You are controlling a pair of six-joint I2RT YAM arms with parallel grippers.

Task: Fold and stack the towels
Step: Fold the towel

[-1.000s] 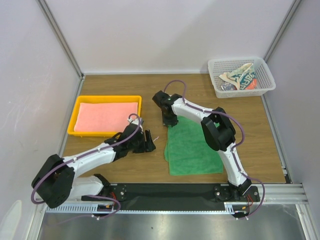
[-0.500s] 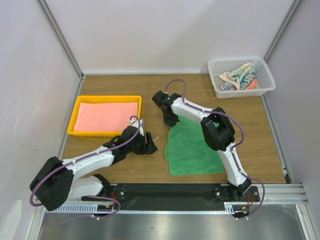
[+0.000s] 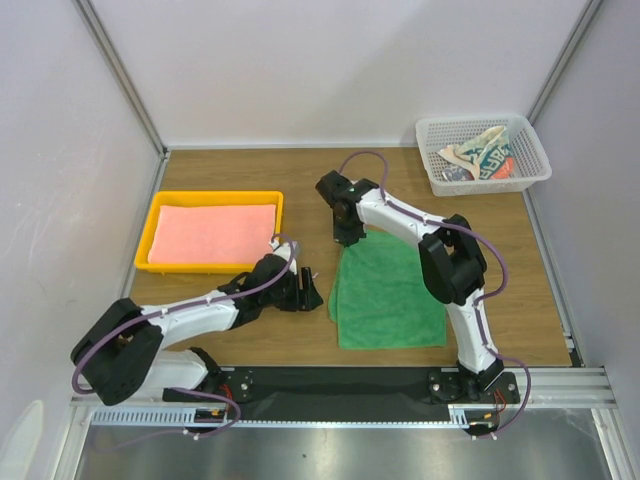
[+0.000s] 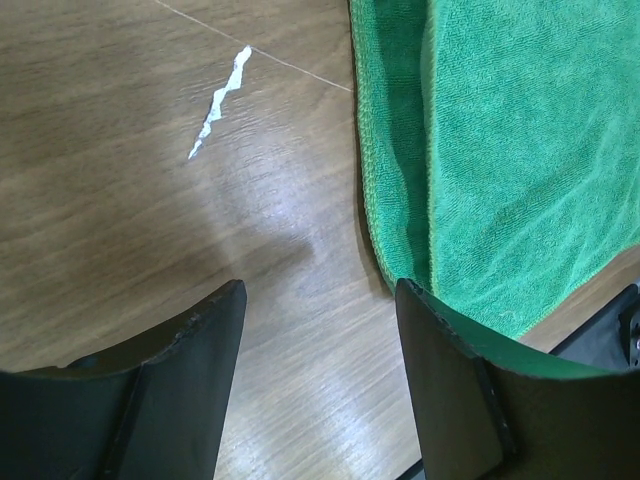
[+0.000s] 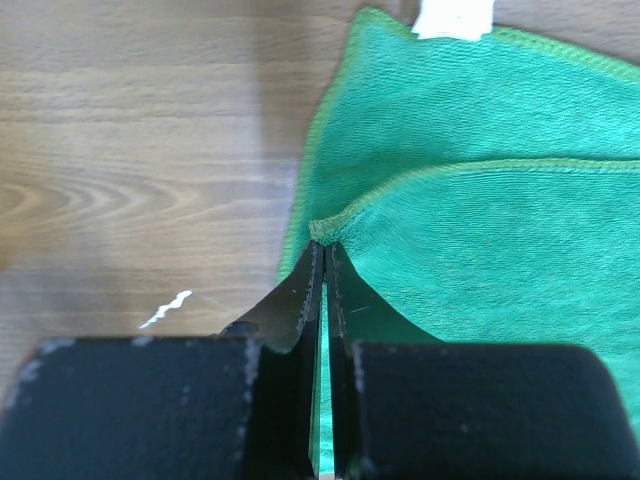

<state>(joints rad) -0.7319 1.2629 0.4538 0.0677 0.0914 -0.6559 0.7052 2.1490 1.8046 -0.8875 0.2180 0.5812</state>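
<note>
Top external: pink towel [image 3: 215, 232] in tray [image 3: 215, 197]; green towel [image 3: 390, 295] mid-fold, right hand [image 5: 322, 250] pinching its corner, left hand [image 4: 320, 295] released; patterned towel [image 3: 480, 160] pending.

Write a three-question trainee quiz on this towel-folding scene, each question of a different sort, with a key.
1. True or false: the right gripper is shut on an edge of the plain green cloth towel.
2. The salmon-pink cloth towel lies flat: A) in the yellow plastic tray; B) in a wooden box; C) on top of the green towel.
3. Fill in: the left gripper, over bare table beside the green towel, has its jaws ____ (open or shut).
Key: 1 true; 2 A; 3 open.
</note>
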